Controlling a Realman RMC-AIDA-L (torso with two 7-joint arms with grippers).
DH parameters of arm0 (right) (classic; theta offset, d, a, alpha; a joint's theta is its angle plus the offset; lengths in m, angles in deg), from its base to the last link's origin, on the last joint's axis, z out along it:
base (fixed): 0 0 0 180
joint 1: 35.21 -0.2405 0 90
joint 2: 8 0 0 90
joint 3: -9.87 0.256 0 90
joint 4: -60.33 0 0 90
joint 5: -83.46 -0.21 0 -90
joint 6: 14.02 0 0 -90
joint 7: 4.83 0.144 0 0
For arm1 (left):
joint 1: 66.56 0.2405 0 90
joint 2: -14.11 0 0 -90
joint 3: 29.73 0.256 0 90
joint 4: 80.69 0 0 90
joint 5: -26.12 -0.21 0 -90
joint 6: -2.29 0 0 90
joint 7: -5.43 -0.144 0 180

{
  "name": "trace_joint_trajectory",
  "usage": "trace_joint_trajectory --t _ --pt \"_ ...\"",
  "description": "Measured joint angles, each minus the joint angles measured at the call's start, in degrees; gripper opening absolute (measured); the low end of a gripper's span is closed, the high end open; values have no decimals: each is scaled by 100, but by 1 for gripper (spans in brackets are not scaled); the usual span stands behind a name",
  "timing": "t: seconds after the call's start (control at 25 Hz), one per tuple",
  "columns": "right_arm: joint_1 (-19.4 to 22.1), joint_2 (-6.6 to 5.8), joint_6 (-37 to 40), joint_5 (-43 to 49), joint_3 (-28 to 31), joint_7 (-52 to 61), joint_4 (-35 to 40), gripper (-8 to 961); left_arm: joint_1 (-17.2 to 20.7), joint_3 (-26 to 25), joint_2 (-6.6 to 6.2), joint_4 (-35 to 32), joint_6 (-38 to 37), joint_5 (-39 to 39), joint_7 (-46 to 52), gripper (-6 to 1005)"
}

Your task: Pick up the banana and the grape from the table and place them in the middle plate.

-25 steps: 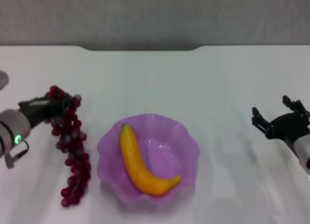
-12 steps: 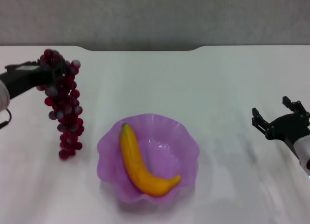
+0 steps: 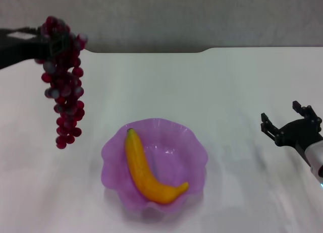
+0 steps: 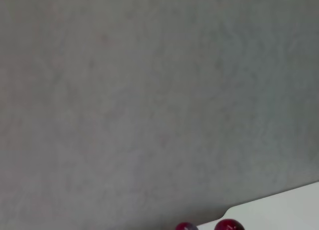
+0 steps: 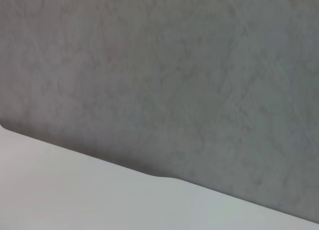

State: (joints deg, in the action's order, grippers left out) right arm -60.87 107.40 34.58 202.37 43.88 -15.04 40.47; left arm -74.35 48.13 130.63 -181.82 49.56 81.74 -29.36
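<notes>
Items counted: one banana, one grape bunch, one plate, two hands, one desk.

Banana: single, curved, smooth yellow-orange, dark tip at the far end. It lies inside the middle plate, running from the far left of the bowl to its near right.

Middle plate: translucent light purple, wavy scalloped rim, resting on the desk near the front centre.

Grape: long bunch of small dark red-purple berries, some greyish. It hangs free in the air at far left, clear of the desk, left of the plate and apart from it. Two berries show at the edge of the left wrist view.

Left hand: at far left, clamped on the top of the bunch.

Right hand: low at the right edge, black fingers spread apart, holding nothing.

Change from earlier frames: one second ago the bunch trailed on the desk; since then the left hand has carried it higher and farther back. Banana, plate and right hand are unchanged.
</notes>
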Motion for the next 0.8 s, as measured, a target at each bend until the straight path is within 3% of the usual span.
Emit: trace_joint_trajectory --t 0.28,0.44,0.8 --pt "-6 0 -32 0 0 2 8 876 -94 -207 4 -1056 1055 0 -87 420" --pt "6 -4 -42 0 -1 2 14 876 -188 -160 17 -1362 1266 97 -88 419" --pt "-18 5 -1 -3 0 2 67 876 -373 923 25 -1200 1213 14 -441 415"
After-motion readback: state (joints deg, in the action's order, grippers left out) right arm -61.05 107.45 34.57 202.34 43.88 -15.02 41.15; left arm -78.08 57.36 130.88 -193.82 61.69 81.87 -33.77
